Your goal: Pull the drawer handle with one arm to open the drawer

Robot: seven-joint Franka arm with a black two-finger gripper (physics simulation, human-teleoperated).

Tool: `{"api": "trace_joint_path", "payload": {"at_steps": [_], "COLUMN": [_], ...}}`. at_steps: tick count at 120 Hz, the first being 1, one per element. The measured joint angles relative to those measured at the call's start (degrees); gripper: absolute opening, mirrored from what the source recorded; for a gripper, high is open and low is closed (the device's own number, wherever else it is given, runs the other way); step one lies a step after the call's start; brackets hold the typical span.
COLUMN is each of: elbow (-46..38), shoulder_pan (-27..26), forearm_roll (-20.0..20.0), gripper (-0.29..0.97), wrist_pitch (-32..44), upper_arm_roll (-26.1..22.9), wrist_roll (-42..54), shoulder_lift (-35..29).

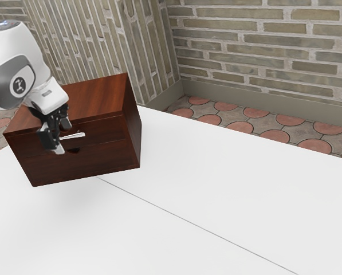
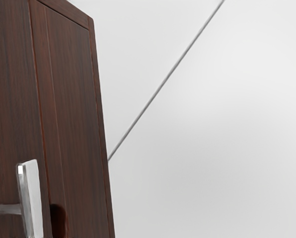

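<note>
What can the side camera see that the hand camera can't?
Exterior view's extras: the white robot arm, its black end effector, grey brick walls and red-tiled floor. Wrist view's extra: nothing new, just a nearer silver metal handle. Shared: that handle, the dark brown wooden drawer box, the white table and its thin dark line.

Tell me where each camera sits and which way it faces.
Exterior view: beside the arm, above the table, facing the wooden drawer box by the brick wall; white arm and claw show at the handle.
Wrist view: on the hand, close against the drawer box's front, looking past the handle onto the table.
Shared: drawer box, handle, table seam.
</note>
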Motion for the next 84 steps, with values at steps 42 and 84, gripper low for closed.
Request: {"api": "trace_joint_path", "payload": {"at_steps": [42, 84], "elbow": [-1.25, -1.79], "shoulder_pan": [0.73, 0.62], "forearm_roll": [-0.21, -0.29], "gripper": [0.68, 0.68], "wrist_pitch": [4.39, 7.02], "upper_arm_roll": [0.01, 0.11], "wrist_roll": [0.93, 1.46], "shoulder_lift": [0.77, 2.1]}}
